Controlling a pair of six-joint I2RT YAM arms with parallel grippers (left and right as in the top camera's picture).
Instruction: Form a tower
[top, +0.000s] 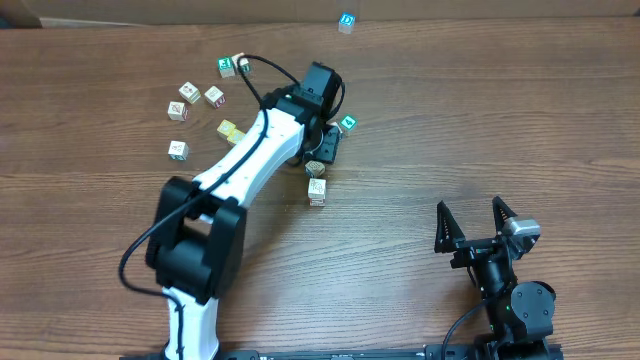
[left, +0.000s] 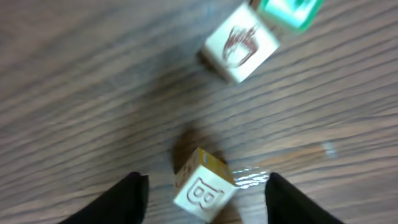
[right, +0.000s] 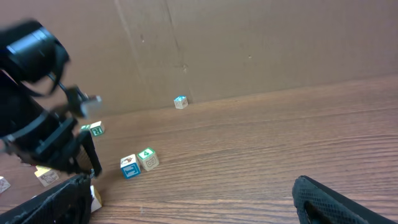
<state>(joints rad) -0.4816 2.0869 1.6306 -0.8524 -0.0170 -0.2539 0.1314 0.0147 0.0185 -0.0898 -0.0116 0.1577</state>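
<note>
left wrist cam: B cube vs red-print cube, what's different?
The B cube sits between the fingers of the open left gripper, touching neither; the red-print cube lies farther off, next to a green-print cube. The B cube shows a yellow side; the red-print cube's visible faces look cream. Both are small cubes with printed faces.

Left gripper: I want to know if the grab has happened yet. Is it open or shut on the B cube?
Open. The left gripper straddles the B cube; bare table shows between the cube and each finger.
</note>
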